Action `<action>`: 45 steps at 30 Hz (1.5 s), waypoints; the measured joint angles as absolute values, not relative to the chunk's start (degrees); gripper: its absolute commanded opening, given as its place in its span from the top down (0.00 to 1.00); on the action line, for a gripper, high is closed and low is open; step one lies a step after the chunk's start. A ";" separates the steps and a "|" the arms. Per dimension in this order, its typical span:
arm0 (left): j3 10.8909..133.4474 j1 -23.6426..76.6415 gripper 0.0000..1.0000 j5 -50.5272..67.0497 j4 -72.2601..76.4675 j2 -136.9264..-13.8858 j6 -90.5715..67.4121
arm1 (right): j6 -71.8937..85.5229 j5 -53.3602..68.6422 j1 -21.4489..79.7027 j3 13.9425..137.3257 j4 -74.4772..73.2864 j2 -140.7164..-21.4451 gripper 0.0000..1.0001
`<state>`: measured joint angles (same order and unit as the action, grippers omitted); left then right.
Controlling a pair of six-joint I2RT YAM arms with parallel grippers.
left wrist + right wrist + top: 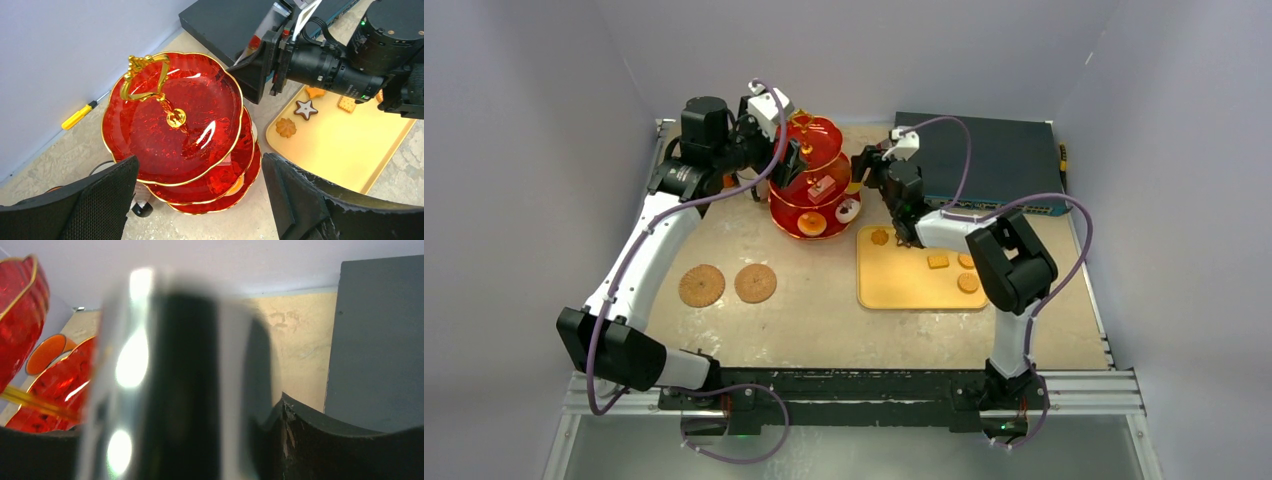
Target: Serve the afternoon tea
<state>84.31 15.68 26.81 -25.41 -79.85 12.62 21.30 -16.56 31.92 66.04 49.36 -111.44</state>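
We saw the red 3-tier stand [819,135] w/ its gold handle [145,75] at the back of the table [824,320], a few pastries [822,187] on its lower tiers. The left pincer [200,165] hung close over it, jaws wide, gripping nothing. The right pincer [862,165] sat just beside the stand's right edge, but a blurred dark, shiny shape blocked its own cam, so we couldn't tell if it was open or held sth. Near the stand, cookies [938,261] lay on the yellow tray [904,292], w/ two round brown discs [701,285] to the left and a dark box [994,160] at back right.
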 measured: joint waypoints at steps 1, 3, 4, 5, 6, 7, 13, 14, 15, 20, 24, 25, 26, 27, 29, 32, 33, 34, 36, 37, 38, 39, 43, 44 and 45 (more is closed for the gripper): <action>84.31 15.68 0.06 26.76 -25.41 -79.83 12.69 | 21.21 -16.25 31.92 65.34 49.52 -110.93 0.30; 84.31 15.68 0.06 26.72 -25.41 -79.81 12.93 | 20.88 -15.38 31.92 63.61 49.67 -109.60 0.29; 84.31 15.68 0.06 26.70 -25.41 -79.81 13.04 | 20.75 -15.09 31.94 62.89 49.63 -108.86 0.29; 84.31 15.68 0.06 26.59 -25.41 -79.81 13.06 | 20.60 -14.79 31.94 62.39 49.63 -108.29 0.28; 84.31 15.68 0.06 26.48 -25.39 -79.81 13.08 | 20.36 -14.24 31.92 61.76 49.67 -107.55 0.29; 84.31 15.68 0.06 26.28 -25.36 -79.81 13.08 | 20.27 -13.91 31.92 61.36 49.69 -107.13 0.29; 86.17 15.66 0.07 24.69 -25.34 -80.62 13.28 | 19.81 -11.55 31.92 58.17 49.69 -104.36 0.30; 86.96 15.66 0.07 24.60 -25.30 -81.10 13.32 | 19.57 -10.76 31.90 57.69 49.76 -103.83 0.30; 87.72 15.68 0.08 24.56 -25.12 -81.69 13.32 | 19.35 -10.17 31.86 57.45 49.84 -103.50 0.29; 89.27 15.66 0.08 24.21 -24.47 -84.49 14.09 | 18.33 -6.44 31.86 57.14 50.76 -102.98 0.29; 89.43 15.66 0.11 24.16 -24.47 -86.35 14.96 | 17.91 -4.69 31.81 56.27 51.09 -102.69 0.29; 89.60 15.66 0.12 24.14 -24.47 -86.85 15.29 | 17.89 -4.45 31.79 55.79 51.11 -102.32 0.29; 89.82 15.66 0.13 24.14 -24.47 -87.26 15.64 | 17.87 -4.23 31.79 55.20 51.07 -101.82 0.29; 90.11 15.66 0.14 24.16 -24.43 -87.81 15.79 | 17.87 -3.90 31.73 54.68 51.03 -101.23 0.29; 90.96 15.59 0.16 24.32 -24.38 -89.03 16.16 | 17.78 -3.38 31.51 53.01 50.87 -99.00 0.29; 92.82 15.38 0.21 25.41 -24.03 -91.24 16.40 | 17.67 -2.98 31.16 51.42 50.92 -95.57 0.30; 93.25 15.27 0.24 25.82 -23.83 -91.81 16.34 | 17.63 -2.59 30.96 50.94 50.92 -94.26 0.30; 93.97 15.05 0.28 26.81 -23.59 -92.71 16.32 | 17.52 -2.07 30.68 50.59 50.96 -93.17 0.30; 94.89 14.70 0.36 28.34 -23.42 -93.82 16.29 | 17.47 -1.45 30.11 50.19 50.96 -91.48 0.30; 95.33 14.52 0.38 29.12 -23.33 -94.35 16.29 | 17.47 -0.67 29.65 50.09 50.94 -90.74 0.30; 95.77 14.31 0.42 29.93 -23.22 -94.83 16.25 | 17.47 -0.19 29.21 50.09 50.92 -90.21 0.31; 96.25 14.17 0.46 30.70 -23.16 -95.35 16.29 | 17.50 0.23 28.75 50.06 50.89 -89.78 0.31; 97.38 13.50 0.66 32.80 -23.05 -96.57 16.25 | 17.52 2.17 27.00 48.77 50.43 -87.77 0.31; 97.41 13.41 0.71 33.08 -23.03 -96.66 16.25 | 17.54 2.59 26.59 48.31 50.13 -87.13 0.31; 97.41 13.26 0.73 33.30 -23.05 -96.66 16.27 | 17.56 2.92 26.13 47.86 49.69 -86.41 0.31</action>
<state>97.41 13.26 33.30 -23.05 -96.66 16.27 17.56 2.92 26.13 47.86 49.69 -86.41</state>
